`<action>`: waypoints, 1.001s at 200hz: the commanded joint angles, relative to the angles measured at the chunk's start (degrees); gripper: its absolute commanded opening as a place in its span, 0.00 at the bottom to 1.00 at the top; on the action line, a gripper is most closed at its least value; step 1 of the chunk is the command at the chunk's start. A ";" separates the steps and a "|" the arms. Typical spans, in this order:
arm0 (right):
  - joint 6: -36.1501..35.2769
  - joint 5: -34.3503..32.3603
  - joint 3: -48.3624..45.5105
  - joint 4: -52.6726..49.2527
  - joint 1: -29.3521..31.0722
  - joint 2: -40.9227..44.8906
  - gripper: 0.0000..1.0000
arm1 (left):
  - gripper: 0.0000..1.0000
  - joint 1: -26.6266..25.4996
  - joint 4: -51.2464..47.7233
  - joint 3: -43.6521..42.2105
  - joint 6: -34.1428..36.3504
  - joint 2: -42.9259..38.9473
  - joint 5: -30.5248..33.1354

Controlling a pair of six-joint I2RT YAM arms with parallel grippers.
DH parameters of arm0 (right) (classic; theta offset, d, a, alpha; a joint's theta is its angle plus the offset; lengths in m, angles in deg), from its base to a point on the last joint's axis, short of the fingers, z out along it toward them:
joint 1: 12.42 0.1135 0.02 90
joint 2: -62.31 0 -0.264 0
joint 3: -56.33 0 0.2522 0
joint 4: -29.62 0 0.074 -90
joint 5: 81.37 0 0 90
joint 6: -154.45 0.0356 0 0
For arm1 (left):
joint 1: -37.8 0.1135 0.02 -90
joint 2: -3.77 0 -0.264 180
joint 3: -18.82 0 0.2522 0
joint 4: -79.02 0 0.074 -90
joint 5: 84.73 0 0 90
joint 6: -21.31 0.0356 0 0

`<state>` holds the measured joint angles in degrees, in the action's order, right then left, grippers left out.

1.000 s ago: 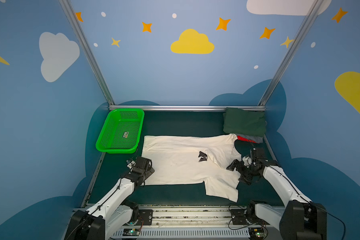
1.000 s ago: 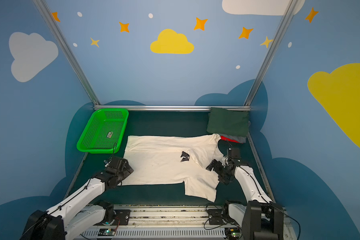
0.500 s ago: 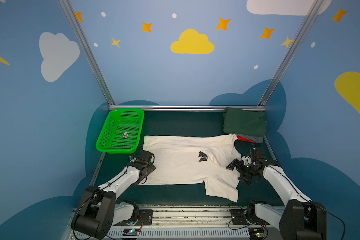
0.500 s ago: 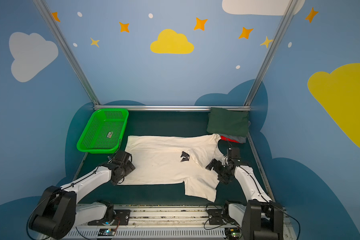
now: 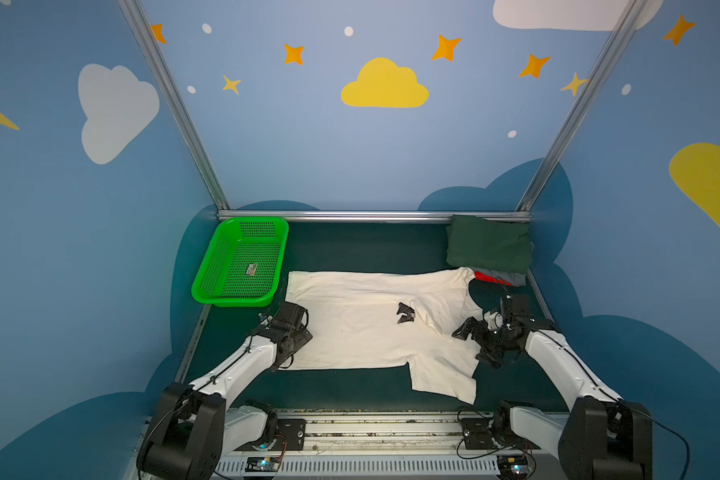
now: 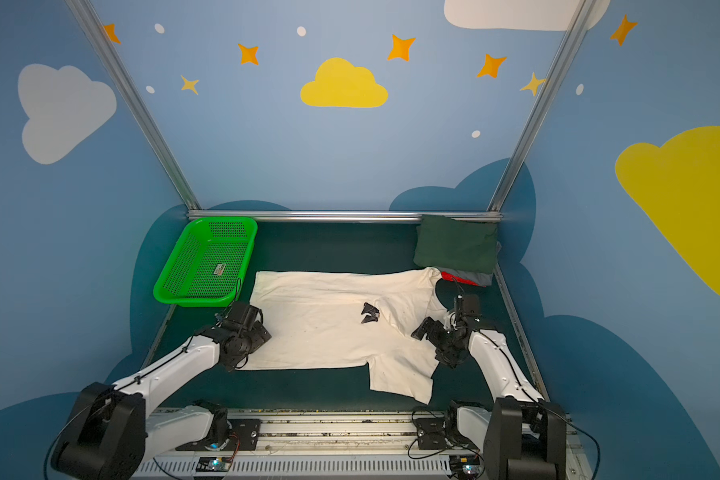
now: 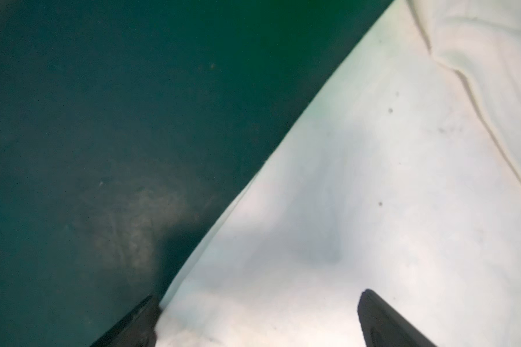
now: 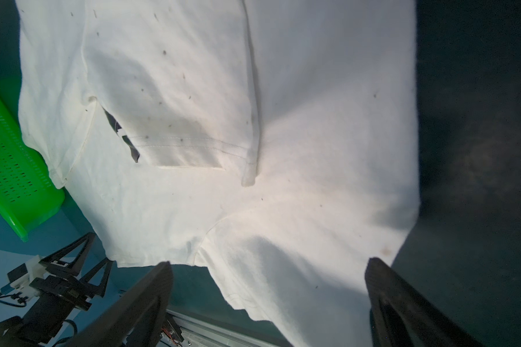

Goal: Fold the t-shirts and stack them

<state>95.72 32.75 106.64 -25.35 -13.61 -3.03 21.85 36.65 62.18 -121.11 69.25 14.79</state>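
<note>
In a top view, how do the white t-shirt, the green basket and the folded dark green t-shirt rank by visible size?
Largest: white t-shirt
Middle: green basket
Smallest: dark green t-shirt

Left gripper farther forward, now over left edge of cream tee

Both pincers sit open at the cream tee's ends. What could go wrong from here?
1. The left pincer straddles the cream tee edge, one finger over the mat: closing may nip only a thin edge and slip.
2. The tee's far corner lies right by the folded stack: a pull there could disturb it.
</note>
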 commanded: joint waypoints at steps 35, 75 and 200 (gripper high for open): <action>-1.20 -2.31 4.22 -2.46 -0.21 -0.59 0.98 | 1.00 -2.54 -10.18 -0.91 -4.59 -5.49 2.61; -1.38 -2.05 5.04 -3.04 -0.21 -0.49 0.98 | 1.00 -4.79 -14.86 -2.28 -8.31 -8.37 3.36; -2.79 -2.02 6.08 -4.64 -1.05 -1.54 0.98 | 0.83 -5.88 -7.45 -7.28 -11.47 -6.50 3.21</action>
<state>93.84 30.79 112.11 -28.17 -13.96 -3.97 16.00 25.14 56.63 -131.76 61.49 17.85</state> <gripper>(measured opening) 0.976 0.838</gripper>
